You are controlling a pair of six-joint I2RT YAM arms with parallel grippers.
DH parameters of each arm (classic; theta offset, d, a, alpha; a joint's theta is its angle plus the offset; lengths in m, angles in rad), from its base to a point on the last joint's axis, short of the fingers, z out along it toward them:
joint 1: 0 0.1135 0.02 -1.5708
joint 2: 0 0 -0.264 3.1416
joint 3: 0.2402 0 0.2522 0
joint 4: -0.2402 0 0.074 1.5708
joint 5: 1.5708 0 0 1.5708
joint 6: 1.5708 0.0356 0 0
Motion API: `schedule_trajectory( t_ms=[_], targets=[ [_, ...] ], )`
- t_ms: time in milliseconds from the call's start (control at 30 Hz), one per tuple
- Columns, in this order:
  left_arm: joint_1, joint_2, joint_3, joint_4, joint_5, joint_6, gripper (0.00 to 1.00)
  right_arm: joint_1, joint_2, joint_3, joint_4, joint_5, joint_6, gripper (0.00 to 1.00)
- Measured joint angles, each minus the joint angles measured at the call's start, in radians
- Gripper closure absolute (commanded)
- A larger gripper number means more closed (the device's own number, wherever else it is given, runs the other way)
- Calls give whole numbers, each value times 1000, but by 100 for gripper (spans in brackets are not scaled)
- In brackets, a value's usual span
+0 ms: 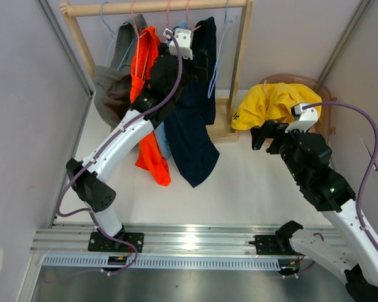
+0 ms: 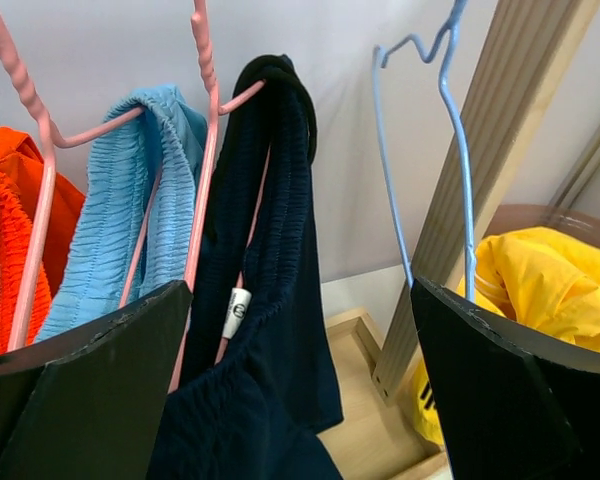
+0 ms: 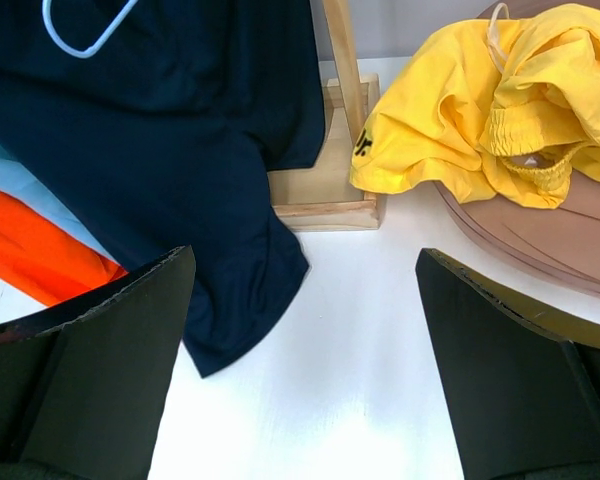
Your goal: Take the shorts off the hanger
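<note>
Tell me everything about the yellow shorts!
The yellow shorts are soft cloth, crumpled in a heap, off any hanger. They lie on the brown tub, one leg spilling over its rim beside the rack's wooden foot. A gathered waistband shows, and small dark print on the hem. Nothing grips them.

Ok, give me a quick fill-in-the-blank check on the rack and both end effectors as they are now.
1. The loose shorts on the brown basket are ____.
2. The navy shorts hang on a ____ hanger.
3. The bare hanger on the rack is light ____.
4. The left end effector and the right end effector are both ____.
Missing words: yellow; pink; blue; open.
</note>
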Motion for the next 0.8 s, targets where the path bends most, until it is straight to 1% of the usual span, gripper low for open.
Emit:
schedule_trajectory(
  t_ms=[267,500,800],
  targets=[
    [7,-62,0,-65,23,0,1,0,-1,-29,0,-1,5,0],
    [9,-131,6,-65,21,2,1,0,-5,-50,2,-8,14,1],
    [9,-90,12,-65,38,1,1,0,-13,-56,3,-7,14,0]
  ],
)
